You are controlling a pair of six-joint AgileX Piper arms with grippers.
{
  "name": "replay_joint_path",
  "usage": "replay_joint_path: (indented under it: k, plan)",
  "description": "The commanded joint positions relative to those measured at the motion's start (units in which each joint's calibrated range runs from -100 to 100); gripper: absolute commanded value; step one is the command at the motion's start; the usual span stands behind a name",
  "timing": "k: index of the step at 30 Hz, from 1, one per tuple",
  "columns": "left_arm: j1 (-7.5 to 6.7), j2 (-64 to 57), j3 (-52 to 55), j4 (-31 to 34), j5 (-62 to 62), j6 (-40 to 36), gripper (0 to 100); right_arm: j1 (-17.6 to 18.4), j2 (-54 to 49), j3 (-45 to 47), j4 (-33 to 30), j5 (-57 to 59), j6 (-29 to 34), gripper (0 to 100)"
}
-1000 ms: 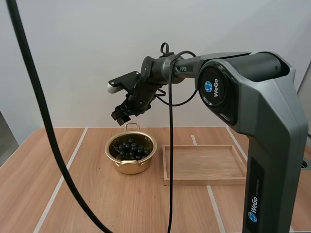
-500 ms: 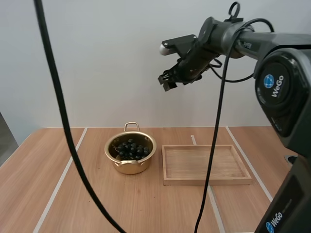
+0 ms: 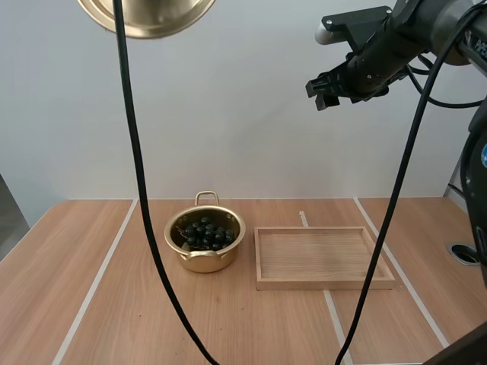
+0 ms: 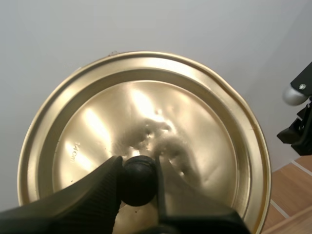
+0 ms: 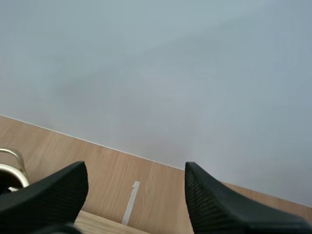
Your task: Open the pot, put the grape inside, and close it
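Our left gripper (image 4: 137,170) pinches the lid (image 4: 170,112) by its knob (image 4: 139,187), high above the pot (image 3: 204,260) of grapes (image 3: 205,233). Our right gripper (image 5: 135,173) hangs high to the pot's right, fingers wide apart and empty.

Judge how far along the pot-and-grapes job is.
Done: the pot stands open with the grapes inside. In hand: the left gripper pinches the lid by its knob, held high. Left: setting the lid back on. The right gripper hangs open, empty.

Our wooden table (image 3: 251,327) carries two things. We see the open pot (image 3: 204,262) standing just left of the wooden tray (image 3: 323,284).
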Motion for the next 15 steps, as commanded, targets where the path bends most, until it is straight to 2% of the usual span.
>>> replay_joint_path:
  k: [1,7,11,15]
  plan:
    - [0.10,0.27,4.14,-1.40,-3.68,0.28,0,-0.83,-2.75,-0.53,0.64,3.24,0.83,93]
    - [0.10,0.27,14.12,-1.40,-9.87,1.66,0,-1.73,-6.19,1.23,0.23,5.89,1.57,91]
    - [0.10,0.42,20.69,-1.53,-14.97,2.11,0,-1.73,-9.55,7.56,0.13,5.23,1.57,91]
    - [0.03,2.31,25.85,-1.53,-17.41,2.45,0,-1.73,-13.37,14.22,0.13,-0.89,1.56,91]
